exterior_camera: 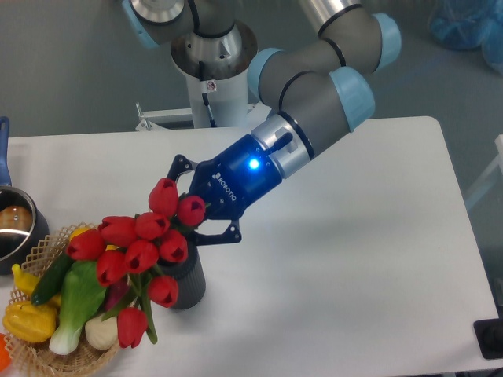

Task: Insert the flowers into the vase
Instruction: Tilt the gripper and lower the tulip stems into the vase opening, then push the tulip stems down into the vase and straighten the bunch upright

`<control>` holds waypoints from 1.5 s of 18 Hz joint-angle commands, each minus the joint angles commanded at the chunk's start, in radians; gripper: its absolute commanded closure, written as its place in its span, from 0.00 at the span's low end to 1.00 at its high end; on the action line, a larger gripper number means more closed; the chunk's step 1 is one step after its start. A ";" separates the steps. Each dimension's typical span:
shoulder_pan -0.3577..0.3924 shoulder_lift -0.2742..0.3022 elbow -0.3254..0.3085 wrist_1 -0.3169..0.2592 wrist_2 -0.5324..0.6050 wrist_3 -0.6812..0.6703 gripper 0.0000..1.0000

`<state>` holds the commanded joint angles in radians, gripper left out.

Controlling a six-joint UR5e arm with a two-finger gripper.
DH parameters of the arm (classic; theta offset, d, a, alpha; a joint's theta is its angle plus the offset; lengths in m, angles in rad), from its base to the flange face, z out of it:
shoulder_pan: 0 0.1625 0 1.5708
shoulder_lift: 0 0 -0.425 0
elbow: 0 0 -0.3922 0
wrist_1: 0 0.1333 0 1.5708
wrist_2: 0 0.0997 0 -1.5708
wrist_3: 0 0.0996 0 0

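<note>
The tool [191, 210] (fingers closed) sits just behind the flowers [137, 247], which lean from the vase [189, 284] over the basket [35, 357].

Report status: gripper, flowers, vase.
Gripper at the flowers, grip hidden by blooms. Bunch leaning over the vase; stem ends hidden. Basket close alongside.

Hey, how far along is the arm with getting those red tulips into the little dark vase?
Nearly done, it seems. The bunch of red tulips sits at the small dark grey ribbed vase, leaning left over the wicker basket; whether the stems are inside is hidden. The blue two-finger gripper is at the top blooms; its grip can't be judged. Left: lower the bunch into the vase, release and retreat.
</note>
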<state>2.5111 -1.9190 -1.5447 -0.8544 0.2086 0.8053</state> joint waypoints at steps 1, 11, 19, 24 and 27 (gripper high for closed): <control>0.000 0.000 0.002 0.000 -0.006 0.000 1.00; -0.009 -0.041 0.063 0.000 -0.008 -0.002 1.00; -0.017 -0.089 0.063 0.023 -0.006 0.012 1.00; -0.023 -0.110 0.054 0.023 0.008 0.043 1.00; -0.028 -0.110 0.029 0.023 0.020 0.067 1.00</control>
<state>2.4835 -2.0295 -1.5155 -0.8314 0.2285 0.8728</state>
